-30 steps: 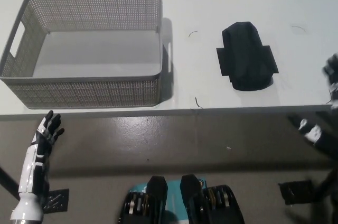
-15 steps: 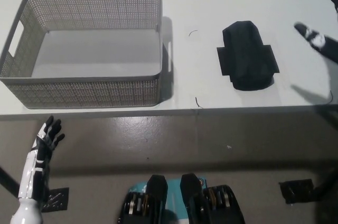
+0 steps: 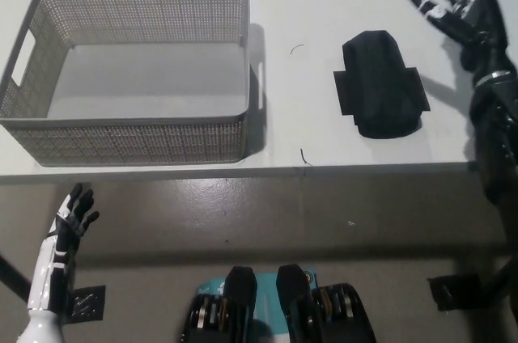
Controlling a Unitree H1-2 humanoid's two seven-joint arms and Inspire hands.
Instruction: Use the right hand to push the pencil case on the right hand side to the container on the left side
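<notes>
A black pencil case lies flat on the white table, right of centre. To its left stands a grey mesh container, with nothing inside. My black right hand is raised over the table at the upper right, open with fingers spread, a little to the right of the pencil case and not touching it. My white left hand rests open at the lower left, below the table's front edge.
The table's front edge runs across the middle of the picture, with brown floor below it. A few thin dark marks lie on the table between the container and the pencil case.
My right arm has swung up from the right edge and inward over the table, so the whole open hand now shows right of the pencil case. The pencil case and container have not moved.
</notes>
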